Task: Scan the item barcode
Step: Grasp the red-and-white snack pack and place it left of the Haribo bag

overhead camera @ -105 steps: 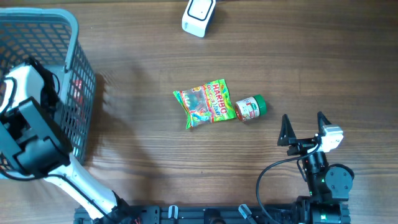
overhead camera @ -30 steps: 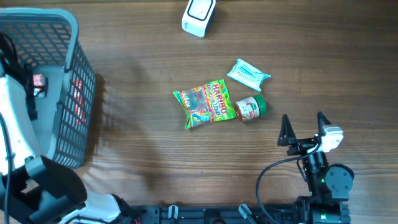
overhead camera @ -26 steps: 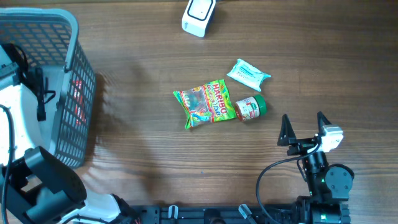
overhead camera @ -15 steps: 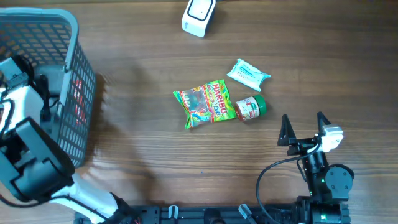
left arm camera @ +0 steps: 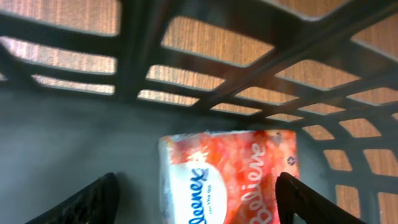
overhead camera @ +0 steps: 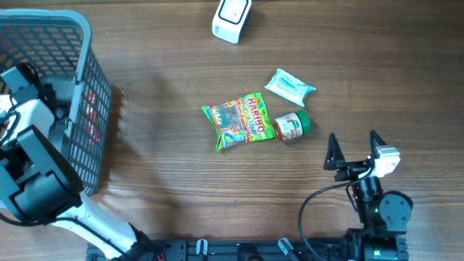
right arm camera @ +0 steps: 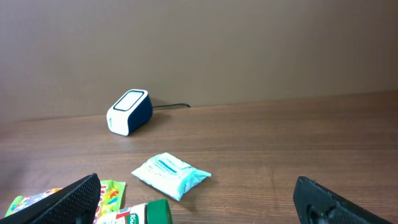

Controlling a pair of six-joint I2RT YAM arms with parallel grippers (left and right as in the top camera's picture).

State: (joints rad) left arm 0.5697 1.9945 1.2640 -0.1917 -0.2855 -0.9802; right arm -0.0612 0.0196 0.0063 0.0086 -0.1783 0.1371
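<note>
Down inside the basket (overhead camera: 81,43) the left pincer (left arm camera: 196,190) hangs with its jaws apart; an orange tissue pack (left arm camera: 230,168) lies on the basket floor between them, unclamped; out on the desk (overhead camera: 167,174), right of the basket, lie a sweets bag (overhead camera: 235,121), a jar (overhead camera: 291,125) and a wipes pack (overhead camera: 289,85); well right of the basket, the right pincer (overhead camera: 354,139) gapes wide, empty; the scanner (overhead camera: 232,18) sits at the desk's far edge.

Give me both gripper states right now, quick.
Left gripper: open, jaws either side of the tissue pack inside the basket, not clamped on it.
Right gripper: open, holding nothing.
</note>
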